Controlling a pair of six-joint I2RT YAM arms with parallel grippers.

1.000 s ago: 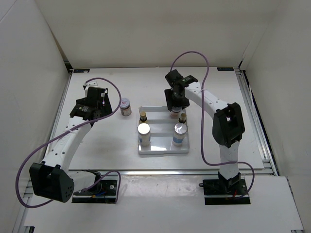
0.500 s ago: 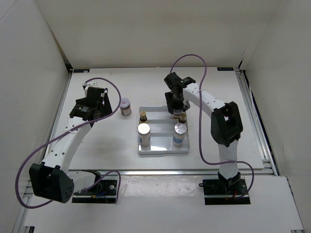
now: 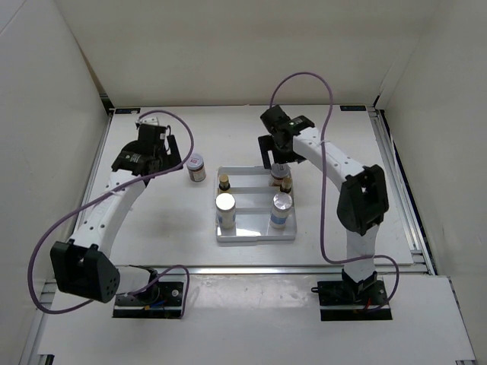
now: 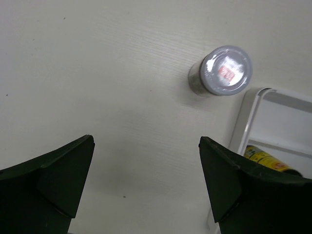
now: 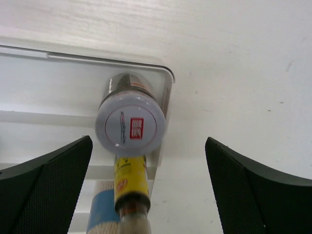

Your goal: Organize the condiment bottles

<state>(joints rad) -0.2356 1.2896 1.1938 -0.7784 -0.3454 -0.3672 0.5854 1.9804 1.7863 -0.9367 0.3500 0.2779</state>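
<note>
On the white table [image 3: 175, 228], a white divided tray [image 3: 255, 238] is seen near the middle, and five of the six condiment bottles are stood upright in it. Its far-right corner is taken by the trayed jar [image 5: 131, 126], white-lidded with a red mark. Just nearer, the right yellow bottle [image 3: 286, 185] is set, and nearer still the right white cylinder [image 3: 282, 205]. On the tray's left side the left yellow bottle [image 3: 224, 182] and the left white cylinder [image 3: 225, 205] are placed in the same order. The loose jar [image 4: 222, 73] is left on the table just beside the tray's far-left corner, apart from it.

The right gripper [image 3: 275, 160] is held above the trayed jar with its fingers spread wide to either side, nothing being touched. The left gripper [image 4: 146, 141] is held over bare table short of the loose jar, its fingers likewise spread wide and empty. Nothing is placed between those fingers and the jar. Purple cables [image 3: 304, 76] are looped above both arms.

Compared with a second ago, the right gripper has been lifted off the trayed jar and opened, the jar being left standing in its corner. The left arm has been swung farther from its base, closer to the loose jar, which has not been moved.
</note>
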